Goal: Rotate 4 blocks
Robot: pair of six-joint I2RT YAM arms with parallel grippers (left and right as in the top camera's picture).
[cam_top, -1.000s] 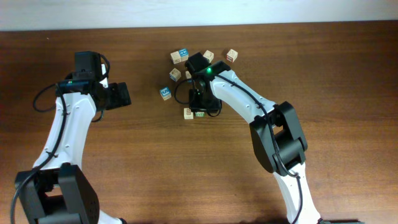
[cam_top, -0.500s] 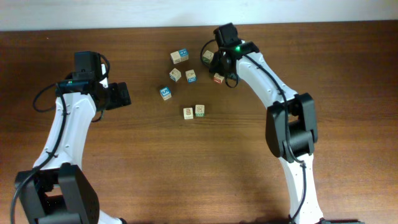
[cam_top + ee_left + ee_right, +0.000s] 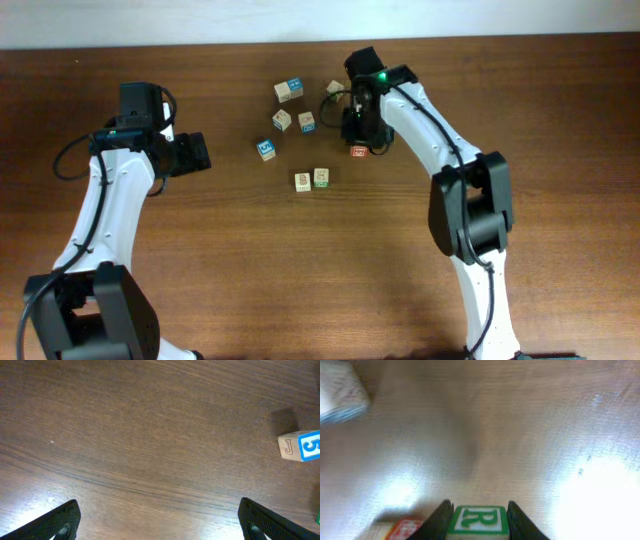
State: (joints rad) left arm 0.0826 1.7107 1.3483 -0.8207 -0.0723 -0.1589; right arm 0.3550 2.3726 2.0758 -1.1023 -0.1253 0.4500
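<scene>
The right jaws look closed on a block [image 3: 479,521] showing a green R, low over the counter [image 3: 200,280], though it may only be flanked. A red-marked block [image 3: 359,151] sits just beside. The left jaws gape wide, well apart.

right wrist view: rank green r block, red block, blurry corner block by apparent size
1-2. green R block and blurry corner block: similar, both cropped, unsure which leads.
3. red block: smallest, also cropped.
</scene>
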